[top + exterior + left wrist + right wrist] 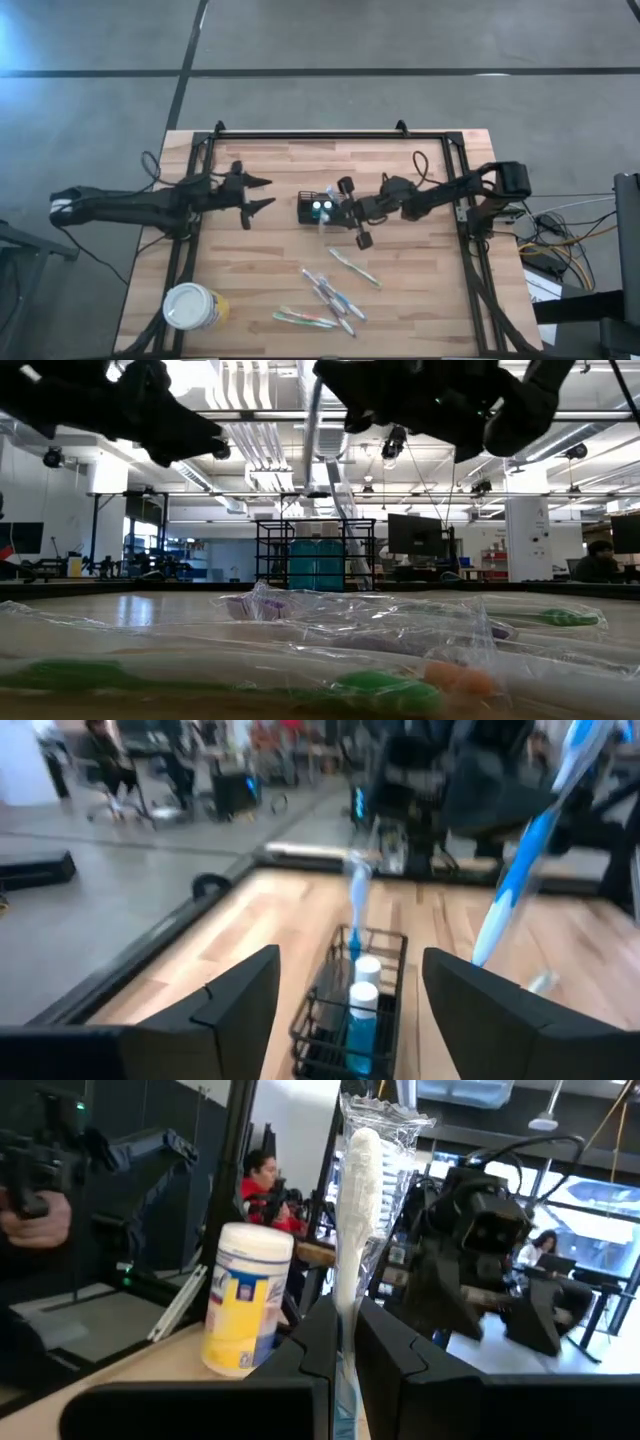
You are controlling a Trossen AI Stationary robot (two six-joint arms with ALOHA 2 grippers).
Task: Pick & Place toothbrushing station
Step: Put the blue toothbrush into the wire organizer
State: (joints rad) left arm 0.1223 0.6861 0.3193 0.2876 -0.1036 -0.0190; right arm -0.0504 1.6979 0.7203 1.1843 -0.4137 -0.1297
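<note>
The black wire-mesh caddy (pixel 314 208) stands mid-table with two white-capped blue bottles inside; it also shows in the left wrist view (pixel 345 1020) and the low view (pixel 318 555). My right gripper (pixel 336 212) is right beside the caddy's right side, shut on a clear-wrapped toothbrush (pixel 357 1190). My left gripper (pixel 268 194) is open and empty just left of the caddy, its fingers either side of it in the left wrist view (pixel 350 958). There, a blue toothbrush (pixel 355 905) rises from the caddy and another (pixel 515 870) slants to its right. My right gripper pinches the wrapped toothbrush's handle (pixel 346 1285) between its two fingers, wrapper and all. The toothbrush lies along the fingers and sticks out past their tips, its white head end (pixel 362 1150) farthest out. It is lifted clear of the table.
Several wrapped toothbrushes (pixel 330 290) lie loose on the near middle of the table and fill the low view's foreground (pixel 380 690). A round yellow wipes canister with a white lid (pixel 193 306) stands at the near left. A black frame (pixel 330 133) borders the table.
</note>
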